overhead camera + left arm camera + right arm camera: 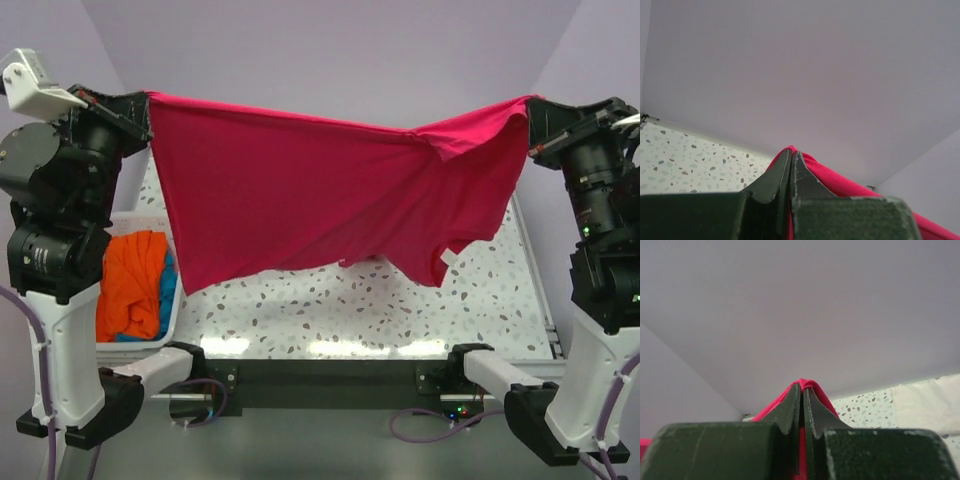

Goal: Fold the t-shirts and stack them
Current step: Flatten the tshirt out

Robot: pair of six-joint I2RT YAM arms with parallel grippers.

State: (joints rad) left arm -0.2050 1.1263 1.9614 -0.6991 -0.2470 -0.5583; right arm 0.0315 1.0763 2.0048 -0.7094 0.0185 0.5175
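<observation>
The left gripper [147, 99] is closed on one upper corner of the magenta t-shirt [300, 190]. In the left wrist view its two dark fingers [775, 175] are seen pressed together, with a fold of pink cloth [840, 182] pinched at their tips. The right gripper [530, 106] is likewise clamped on the opposite upper corner, and in the right wrist view a small ridge of the same cloth [811, 384] is squeezed out above the tips of that gripper [802, 388].

Between the two grippers the shirt is held up in the air, well above the table [350, 310]. Its top edge sags slightly in the middle. The cloth is spread fairly flat on the left and is bunched and creased toward the right, where a sleeve hangs lowest and a small white label [447, 258] is shown.

The far middle of the speckled tabletop is hidden from the top camera by the hanging shirt. In the right wrist view a white cloth [925, 405] is seen lying flat on the table; its full outline cannot be made out.

At the left edge of the table, beside the left arm, a white basket [176, 305] is placed. An orange t-shirt [135, 280] is heaped in it, with a blue t-shirt [168, 288] showing at its side and beneath it. A plain lilac wall [340, 50] is seen behind.
</observation>
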